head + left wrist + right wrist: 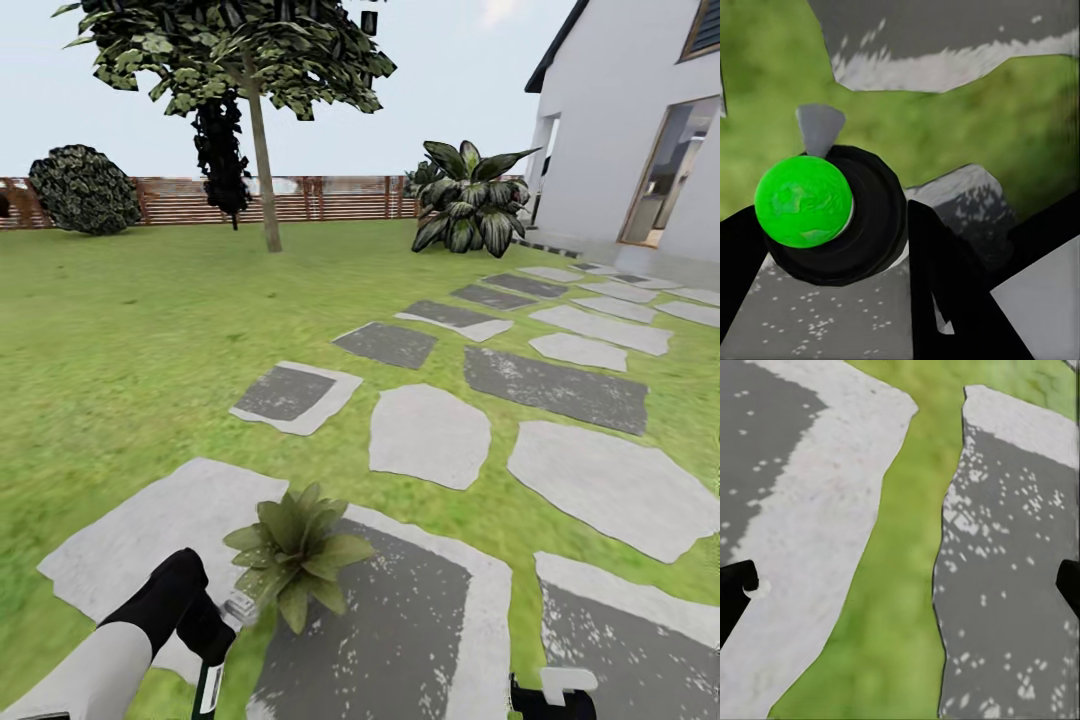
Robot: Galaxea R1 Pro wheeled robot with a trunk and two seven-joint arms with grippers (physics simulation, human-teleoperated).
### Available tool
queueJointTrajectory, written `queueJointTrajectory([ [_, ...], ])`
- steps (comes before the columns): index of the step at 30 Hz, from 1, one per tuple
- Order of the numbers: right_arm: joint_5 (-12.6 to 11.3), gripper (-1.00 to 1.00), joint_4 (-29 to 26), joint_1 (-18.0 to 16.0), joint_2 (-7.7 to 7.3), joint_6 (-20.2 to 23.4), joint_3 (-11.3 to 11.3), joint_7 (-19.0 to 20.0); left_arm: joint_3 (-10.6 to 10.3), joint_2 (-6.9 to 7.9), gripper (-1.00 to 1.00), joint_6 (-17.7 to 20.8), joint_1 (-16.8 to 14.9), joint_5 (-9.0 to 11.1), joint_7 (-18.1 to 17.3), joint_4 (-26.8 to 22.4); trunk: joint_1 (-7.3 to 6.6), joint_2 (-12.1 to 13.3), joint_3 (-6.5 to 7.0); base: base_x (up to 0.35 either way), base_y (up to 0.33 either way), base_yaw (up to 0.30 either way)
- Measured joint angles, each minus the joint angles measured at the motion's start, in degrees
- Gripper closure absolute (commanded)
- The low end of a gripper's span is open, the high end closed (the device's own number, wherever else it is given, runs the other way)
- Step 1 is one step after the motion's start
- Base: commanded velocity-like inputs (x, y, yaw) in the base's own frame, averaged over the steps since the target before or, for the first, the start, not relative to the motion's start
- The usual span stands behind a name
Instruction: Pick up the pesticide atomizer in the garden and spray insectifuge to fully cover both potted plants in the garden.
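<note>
left claw [862, 247] clamped on round dark atomizer [832, 217], glossy green dot up; leafy potted plant [295, 548] just beyond. right claw [900, 585] spread wide over speckled stone slabs [1012, 555].

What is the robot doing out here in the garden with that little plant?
The robot's left gripper holds the pesticide atomizer, its green dot facing the wrist camera. In the head view that arm reaches toward a small potted plant on a grey stepping stone in the lawn. No spray is visible. The right gripper is open and empty above the stones. A wooden fence, trees and a white house stand behind.
</note>
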Motion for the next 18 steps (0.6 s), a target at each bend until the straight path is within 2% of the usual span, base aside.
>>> queueJointTrajectory([
  [6, 0.0, -1.0, 0.0, 0.0, 0.0, 0.0, 0.0, 0.0, 0.1, 0.28, 1.0, 0.1, 0.0, 0.0, 0.2, -0.1, 0.0, 0.0, 0.0, 0.0, -0.275, 0.039],
  [14, 0.0, -1.0, 0.0, 0.0, 0.01, 0.0, 0.0, 0.0, 0.2, 0.33, 1.0, 0.1, 0.3, 0.0, 0.5, 0.0, 0.0, 0.0, 0.0, 0.0, -0.275, 0.259],
  [18, 0.0, -1.0, 0.1, 0.0, 0.01, 0.0, 0.0, 0.0, 0.5, 0.29, 1.0, 0.0, 0.8, 0.0, 2.7, 0.1, 0.0, 0.0, 0.0, 0.0, -0.275, 0.24],
])
